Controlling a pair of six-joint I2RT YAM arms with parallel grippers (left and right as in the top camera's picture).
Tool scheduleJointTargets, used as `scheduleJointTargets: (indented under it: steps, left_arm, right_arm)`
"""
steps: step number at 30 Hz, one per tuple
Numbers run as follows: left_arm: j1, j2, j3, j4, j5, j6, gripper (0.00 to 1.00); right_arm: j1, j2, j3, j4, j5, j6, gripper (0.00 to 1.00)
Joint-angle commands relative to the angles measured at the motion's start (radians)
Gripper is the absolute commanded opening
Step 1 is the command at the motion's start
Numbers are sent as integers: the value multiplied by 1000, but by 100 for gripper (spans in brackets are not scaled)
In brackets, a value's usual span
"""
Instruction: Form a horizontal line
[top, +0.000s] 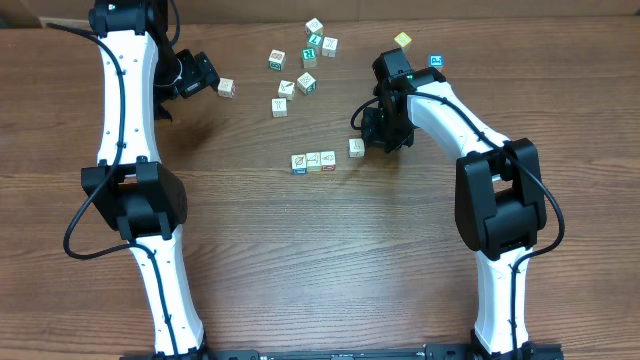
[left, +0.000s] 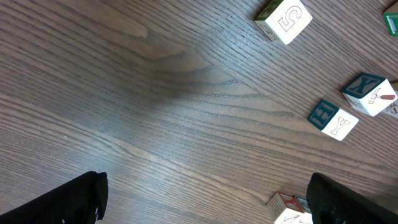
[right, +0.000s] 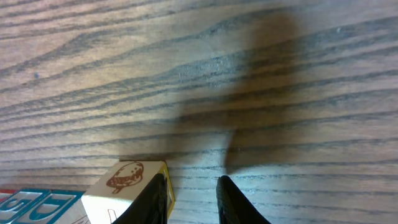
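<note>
Your line (top: 313, 161) holds three cubes mid-counter; the fourth cube (top: 356, 148) sits apart. Right fingers (right: 155, 199), slightly apart and empty, flank it: you should nudge it flush. Left fingers (left: 81, 199) are spread wide.

Wood-grain table (top: 330, 260). Loose cube cluster (top: 307, 83), apparently eight pieces, at 12 o'clock. Yellow-topped cube (top: 402, 40) and blue-marked cube (top: 436, 62), near each other, at 1 o'clock. Single cube (top: 226, 88) at 10 o'clock.
</note>
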Motion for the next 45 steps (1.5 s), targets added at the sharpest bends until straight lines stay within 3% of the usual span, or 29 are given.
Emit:
scheduleJointTargets:
  steps: [1,13,21,28,36,45]
  left_arm:
    - [1,-12,20,0,7,7,100]
    - [1,-12,20,1,7,7,100]
    - [1,-12,20,0,7,7,99]
    - [1,-12,20,0,7,7,99]
    - [1,-12,20,1,7,7,100]
    - [1,-12,19,1,7,7,99]
  right_arm:
    - [11,-16,-6,-6,-19,5,24]
    - [33,-16,-6,-10,-16,6,25]
    - [33,-16,-6,74,140,5,25]
    - [33,-16,-6,183,126,6,19]
    - [35,-16,-6,167,29,5,18]
    - [51,-16,-6,175,26,5,10]
